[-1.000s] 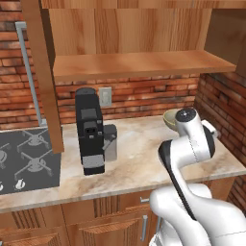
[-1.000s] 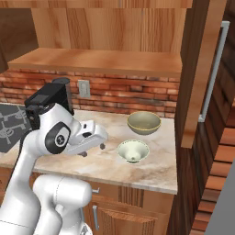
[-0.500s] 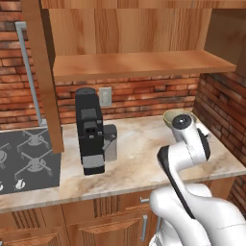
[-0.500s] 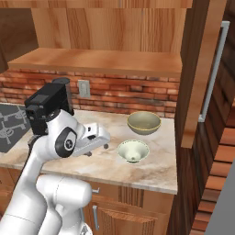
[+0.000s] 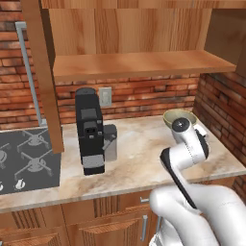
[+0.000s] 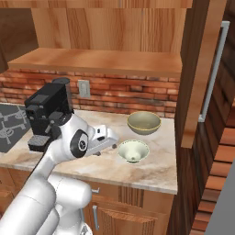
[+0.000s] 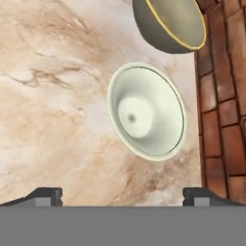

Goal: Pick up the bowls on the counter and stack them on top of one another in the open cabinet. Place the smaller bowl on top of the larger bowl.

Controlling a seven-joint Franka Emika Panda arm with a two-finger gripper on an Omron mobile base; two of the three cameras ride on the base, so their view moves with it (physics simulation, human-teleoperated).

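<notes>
Beige marbled stone counter (image 6: 151,170) with brown veins runs along a red brick wall, with a dark grey stove top (image 5: 26,161) at its left end and a tall black coffee machine (image 5: 90,132) standing near the middle. Above hangs the open cabinet (image 6: 101,59) of light-brown wood, its single plank shelf bare and its door swung out with a long steel bar handle (image 6: 212,73).

Both bowls sit upright on the counter, mouths facing up, near its right end. Being round, neither has a long axis to speak of. The larger olive-tan bowl (image 6: 144,122) stands nearer the brick wall; the smaller pale cream-green bowl (image 6: 133,151) stands just in front of it, close beside but apart.

From the left base camera the white arm covers the smaller bowl, and the larger bowl (image 5: 179,117) shows partly behind the arm's joint. The hand camera looks down into the smaller bowl (image 7: 146,111); the larger bowl (image 7: 168,23) is cut off by the top edge.

The gripper (image 7: 122,194) hovers above the counter beside the smaller bowl, its two dark fingertips (image 7: 45,194) spread wide and holding nothing.
</notes>
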